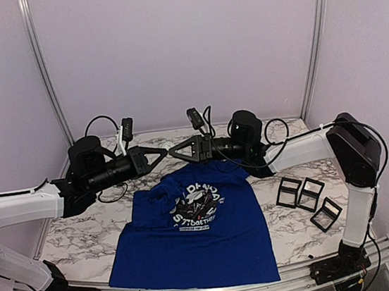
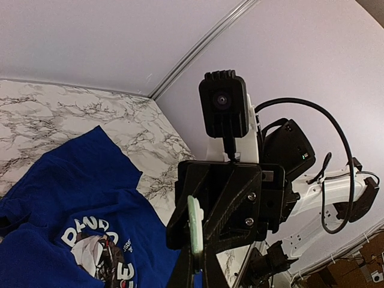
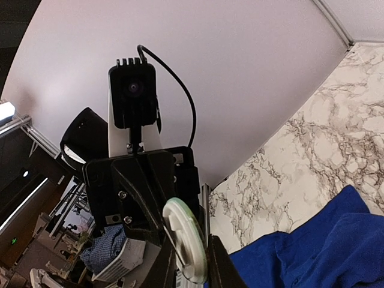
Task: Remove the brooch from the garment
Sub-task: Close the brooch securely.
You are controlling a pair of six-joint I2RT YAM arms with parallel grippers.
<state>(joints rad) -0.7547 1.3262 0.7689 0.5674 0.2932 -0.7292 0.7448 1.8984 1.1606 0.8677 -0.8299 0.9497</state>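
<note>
Two sets of jaws, my left gripper (image 1: 158, 153) and right gripper (image 1: 175, 150), meet tip to tip mid-frame overhead, the white round brooch (image 3: 185, 239) between them — which pair clamps it, I cannot tell. The blue garment (image 1: 199, 237) lies spread at lower centre.

There is one royal-blue T-shirt (image 1: 192, 238), one white round brooch (image 3: 186, 240) and one marble table (image 1: 71, 239). Three black square frames (image 1: 289, 192) are counted. There are two robot arms, the left arm (image 1: 18, 210) and the right arm (image 1: 301, 150), and two wrist cameras (image 1: 127, 127).
</note>
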